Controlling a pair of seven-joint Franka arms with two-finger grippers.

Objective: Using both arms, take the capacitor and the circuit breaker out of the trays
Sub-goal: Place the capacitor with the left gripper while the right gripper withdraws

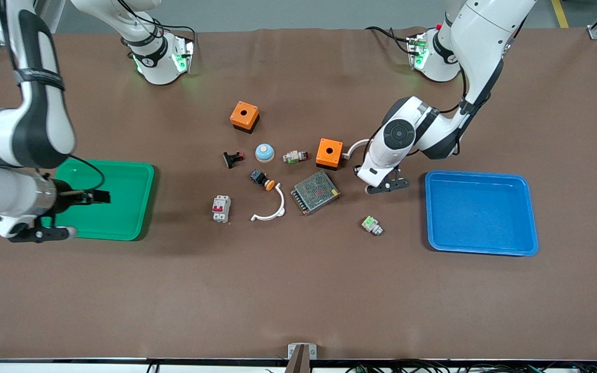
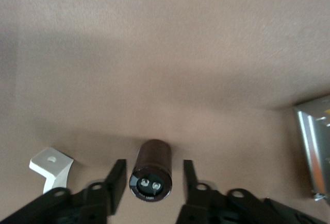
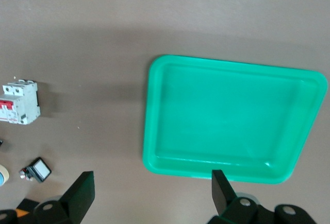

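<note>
two trays sit bare now: the green tray (image 1: pixel 122 207) at the right arm's end of the table and the blue tray (image 1: pixel 480 212) at the left arm's end, so by my reckoning the job is all but finished. my left gripper (image 2: pixel 150 183) is low on the cloth between the blue tray and the metal mesh box (image 1: pixel 315 192), about nine o'clock of the blue tray in the front view, and its fingers stand parted on either side of the capacitor (image 2: pixel 151 170), which lies on the table between them with a gap at each side, so i have hold of nothing there. my right gripper (image 3: pixel 149 193) hangs over the green tray with its fingers wide apart and nothing between them. the circuit breaker (image 1: pixel 221 208) lies on the table at roughly three o'clock of the green tray, well apart from it. what seems left is only to lift my left arm clear of the capacitor.
</note>
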